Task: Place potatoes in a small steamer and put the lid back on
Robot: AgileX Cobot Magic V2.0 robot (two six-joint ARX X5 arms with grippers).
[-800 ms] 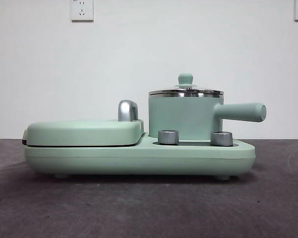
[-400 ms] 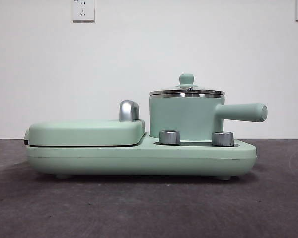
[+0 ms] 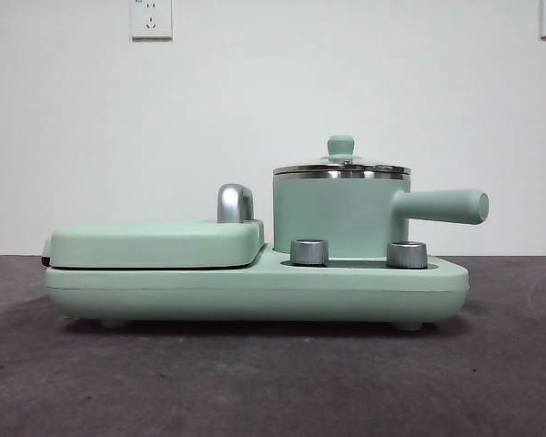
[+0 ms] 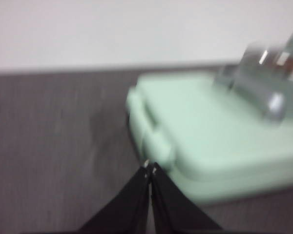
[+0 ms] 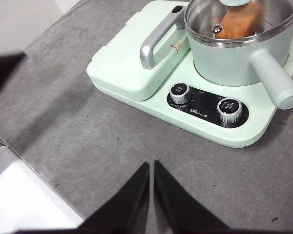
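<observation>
table [image 3: 255, 382] front: open | lid [image 3: 341, 167] covers small steamer [image 3: 337, 214]

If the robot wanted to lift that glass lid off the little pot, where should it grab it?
Probably by the small green knob on top of the lid, coming straight down from above: it stands proud at the centre, while the lid's flat steel rim sits flush on the pot.

We saw a plain white wall [image 3: 273, 100], two white power sockets [image 3: 151, 18] high on it, a dark grey felt-like tabletop [image 3: 255, 382] below, even, soft light.
</observation>
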